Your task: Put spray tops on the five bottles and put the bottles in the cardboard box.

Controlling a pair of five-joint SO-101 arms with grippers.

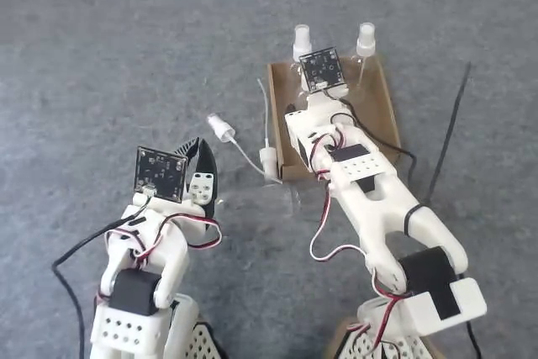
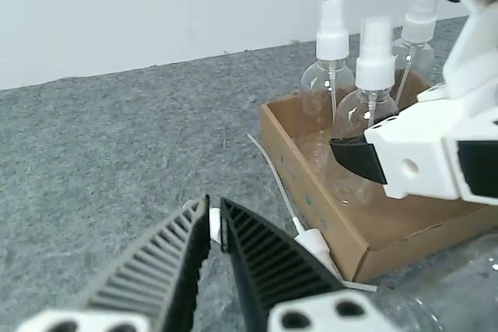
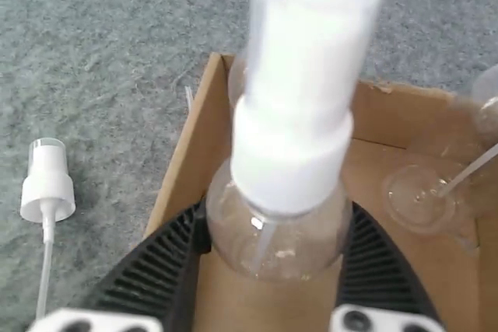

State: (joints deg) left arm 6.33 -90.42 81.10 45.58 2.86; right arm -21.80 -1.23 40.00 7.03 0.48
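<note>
the left gripper [image 1: 200, 144] is hovering over the grey carpet [image 1: 101, 73], well to the left of the cardboard box [image 1: 380, 102]. its jaws are standing narrowly apart, leaving a slim gap, and they are holding nothing.

a loose spray top [image 1: 222, 129] is lying on the carpet between the left gripper and the box's left wall, apart from both. its dip tube is trailing toward the box.

a second spray top [image 1: 267, 158] is resting just beside the box's left wall, near the front corner. its tube is running along that wall toward the far end.

a clear bottle [image 2: 447, 301] is lying on the carpet just off the box's front left corner. whether it is carrying a top cannot be told.

inside the box, the right gripper [image 3: 276, 231] is clamping the held bottle [image 3: 284, 153] upright. one black finger is pressing on each side of the bottle's round body, and a white spray top is sitting on its neck. whether its base is touching the box floor cannot be told.

the far-left bottle [image 1: 301, 43] and the far-right bottle [image 1: 366, 39] are standing upright at the box's far wall, beyond the right gripper. each is wearing a spray top.
</note>
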